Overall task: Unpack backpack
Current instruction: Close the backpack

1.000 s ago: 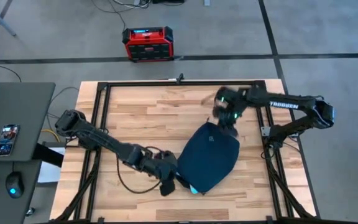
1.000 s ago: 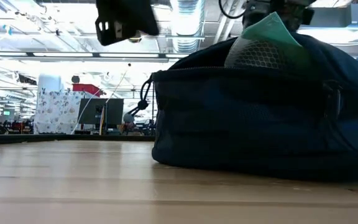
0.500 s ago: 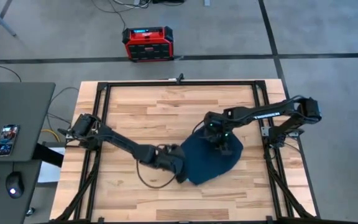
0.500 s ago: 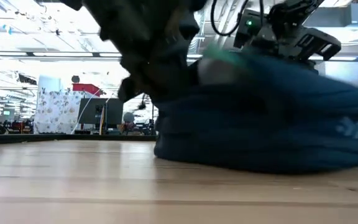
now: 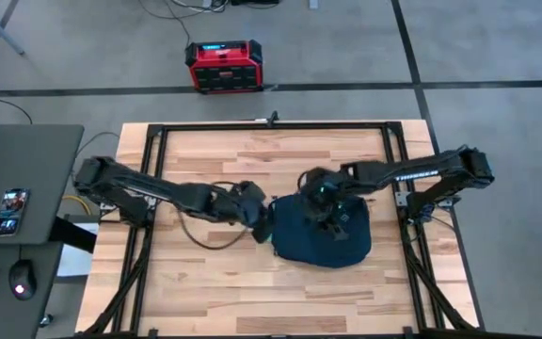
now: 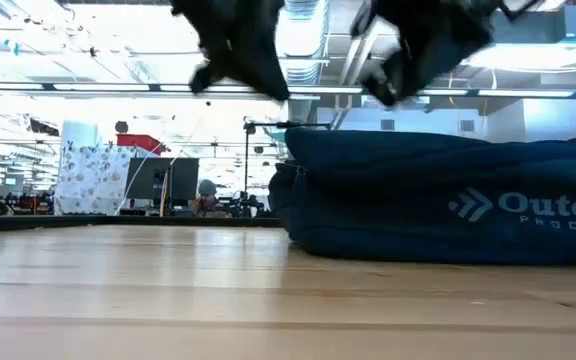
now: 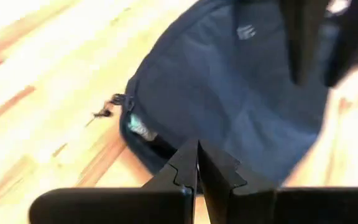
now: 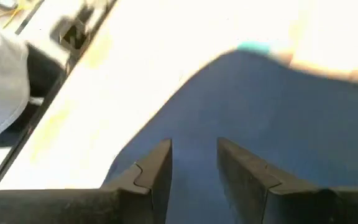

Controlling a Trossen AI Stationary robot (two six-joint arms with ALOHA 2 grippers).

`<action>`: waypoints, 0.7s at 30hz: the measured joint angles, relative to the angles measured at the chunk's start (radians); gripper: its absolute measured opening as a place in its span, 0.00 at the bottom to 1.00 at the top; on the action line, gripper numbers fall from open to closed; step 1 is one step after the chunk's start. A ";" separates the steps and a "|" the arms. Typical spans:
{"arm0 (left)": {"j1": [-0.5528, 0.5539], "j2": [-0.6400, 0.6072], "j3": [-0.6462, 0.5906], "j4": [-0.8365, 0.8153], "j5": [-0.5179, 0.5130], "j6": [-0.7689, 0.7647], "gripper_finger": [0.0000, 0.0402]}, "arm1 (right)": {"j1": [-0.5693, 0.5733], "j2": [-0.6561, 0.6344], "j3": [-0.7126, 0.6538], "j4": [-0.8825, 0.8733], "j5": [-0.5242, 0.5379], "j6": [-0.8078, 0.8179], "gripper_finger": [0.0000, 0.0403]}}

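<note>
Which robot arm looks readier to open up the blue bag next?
Probably the left. Its gripper sits at the edge of the soft dark navy fabric backpack, fingers shut, facing the zipper pull. The right gripper hangs over the backpack's middle with fingers open, better for steadying.

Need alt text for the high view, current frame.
Seen from above, a soft dark navy fabric backpack lies flat on a wooden table. The left end effector sits at its left edge, the right end effector over its top. A red-black box sits on the floor beyond.
</note>
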 joint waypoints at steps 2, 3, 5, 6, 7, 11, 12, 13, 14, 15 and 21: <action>-0.004 -0.053 0.000 -0.046 -0.010 -0.011 0.00 | -0.032 -0.004 0.043 -0.007 0.032 -0.037 0.29; -0.004 -0.069 0.000 -0.070 -0.023 0.000 0.00 | -0.054 -0.003 0.055 0.000 0.054 -0.050 0.29; 0.006 -0.084 0.000 -0.111 -0.064 0.006 0.01 | -0.108 0.008 0.062 0.014 0.072 -0.074 0.29; 0.018 -0.087 -0.001 -0.122 -0.068 0.013 0.02 | -0.139 0.016 0.063 0.023 0.072 -0.082 0.30; 0.033 -0.088 -0.001 -0.124 -0.066 0.026 0.04 | -0.169 0.019 0.063 0.027 0.074 -0.089 0.30; 0.114 -0.069 -0.001 -0.116 0.002 0.082 0.15 | -0.286 0.020 0.057 0.018 0.071 -0.095 0.34; 0.140 -0.060 -0.002 -0.120 0.025 0.099 0.19 | -0.311 0.020 0.054 0.010 0.061 -0.099 0.35; 0.166 -0.044 -0.006 -0.121 0.052 0.118 0.22 | -0.333 0.020 0.053 -0.004 0.052 -0.100 0.37; 0.194 -0.029 -0.007 -0.119 0.085 0.138 0.26 | -0.352 0.020 0.052 -0.019 0.047 -0.100 0.38; 0.222 -0.013 -0.007 -0.121 0.122 0.165 0.29 | -0.366 0.024 0.052 -0.030 0.038 -0.100 0.39; 0.360 0.098 -0.009 -0.135 0.295 0.495 0.40 | -0.395 0.101 0.053 -0.112 -0.027 -0.094 0.45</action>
